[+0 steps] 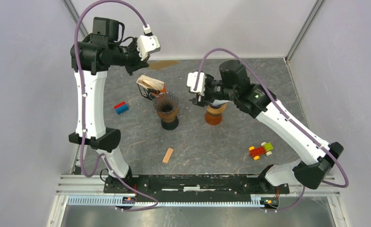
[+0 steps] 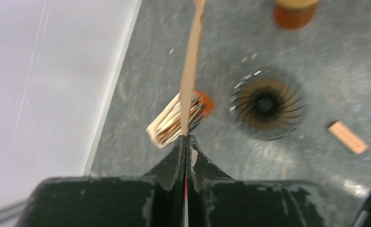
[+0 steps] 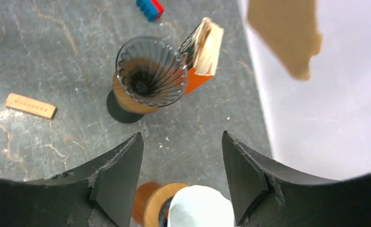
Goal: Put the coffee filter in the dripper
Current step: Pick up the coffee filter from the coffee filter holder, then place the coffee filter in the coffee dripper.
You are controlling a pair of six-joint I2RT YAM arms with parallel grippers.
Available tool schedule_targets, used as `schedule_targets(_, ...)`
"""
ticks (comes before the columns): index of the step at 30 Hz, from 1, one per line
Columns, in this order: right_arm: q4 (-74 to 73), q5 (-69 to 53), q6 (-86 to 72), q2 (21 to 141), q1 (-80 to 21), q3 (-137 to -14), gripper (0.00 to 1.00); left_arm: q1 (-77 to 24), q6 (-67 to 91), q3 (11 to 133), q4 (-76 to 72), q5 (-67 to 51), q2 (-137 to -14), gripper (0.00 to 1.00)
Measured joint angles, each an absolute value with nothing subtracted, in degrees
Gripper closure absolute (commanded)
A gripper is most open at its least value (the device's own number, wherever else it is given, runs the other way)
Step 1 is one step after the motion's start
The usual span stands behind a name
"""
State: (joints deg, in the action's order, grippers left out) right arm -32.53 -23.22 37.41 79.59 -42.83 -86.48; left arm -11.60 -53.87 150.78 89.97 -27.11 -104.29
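Though just behind dripper (image 1: 166,105), filter box (image 1: 150,86)

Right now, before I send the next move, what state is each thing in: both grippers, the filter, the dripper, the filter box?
coffee filter: folded flat, held in the air.
left gripper: shut on the coffee filter.
dripper: upright on its stand, empty.
filter box: open, more filters inside.
right gripper: open, holding nothing.
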Motion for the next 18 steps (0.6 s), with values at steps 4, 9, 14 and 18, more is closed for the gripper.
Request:
schedule_targets(4, -32.25, -21.91, 35.81, 77.36, -42.63, -88.95, 0.30, -16.10, -50.63, 148.03, 89.91, -33.15, -100.44, 0.98)
schedule_targets(9, -32.25, -19.35, 35.62, 74.48, -42.63, -88.95, 0.30, -20.53, -47.66, 142.02, 89.80, -37.04, -97.01, 0.98)
schedule_targets(14, -33.01, -17.93, 36.75, 70.00, -42.57, -86.63, 0.29, -22.79, -44.93, 131.33, 86.43, -37.56, -93.34, 0.98)
schedule_targets(18, -33.74, -19.57, 38.44, 66.76, -42.02, -83.70, 0.28, -24.88, -43.40, 124.97, 82.96, -37.50, -90.96, 0.98)
